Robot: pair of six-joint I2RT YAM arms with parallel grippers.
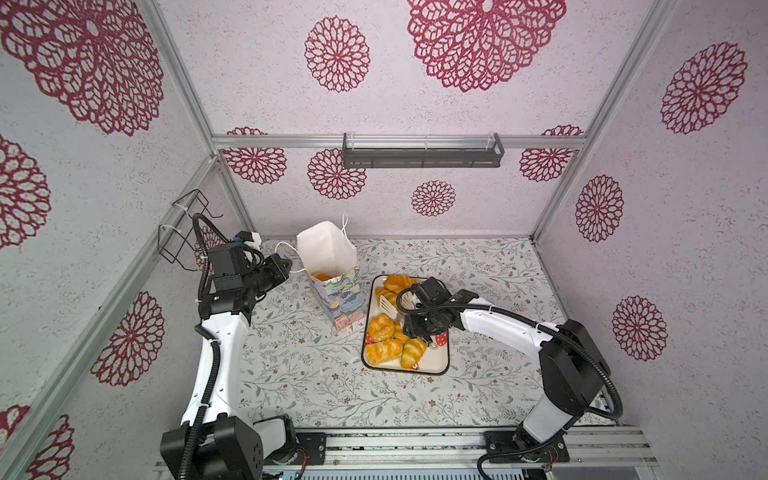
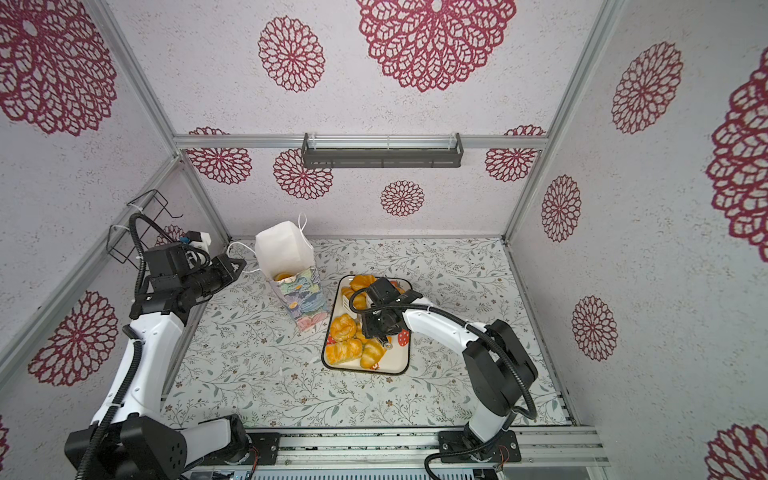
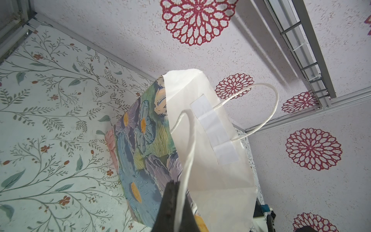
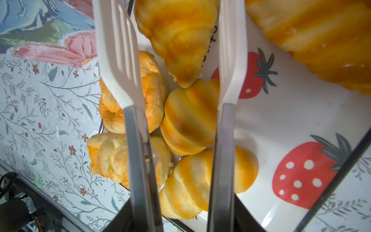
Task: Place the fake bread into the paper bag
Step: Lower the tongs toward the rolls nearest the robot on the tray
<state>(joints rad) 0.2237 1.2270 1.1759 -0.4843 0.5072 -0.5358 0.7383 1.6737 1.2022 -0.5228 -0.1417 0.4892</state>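
Observation:
The paper bag [image 1: 337, 300] [image 2: 300, 296] [image 3: 202, 160] stands upright at the back middle of the table, white inside and flowered outside. One piece of fake bread [image 1: 321, 276] [image 2: 283, 276] lies inside it. My left gripper [image 1: 286, 264] [image 2: 240, 264] [image 3: 179, 202] is shut on the bag's white cord handle [image 3: 188, 158]. Several more pieces of fake bread [image 1: 381, 327] [image 2: 343, 327] [image 4: 186, 118] lie on the strawberry-printed tray [image 1: 436, 365] [image 2: 397, 361] [image 4: 281, 120]. My right gripper [image 1: 411, 322] [image 2: 372, 322] [image 4: 183, 220] holds white-tipped metal tongs [image 1: 390, 305] [image 4: 120, 66]. The tong arms stand apart with a croissant [image 4: 178, 40] between the tips.
The tray sits just right of the bag on the floral table [image 1: 311, 374]. A black wire basket [image 1: 183, 228] hangs on the left wall and a grey shelf [image 1: 422, 156] on the back wall. Walls close in three sides.

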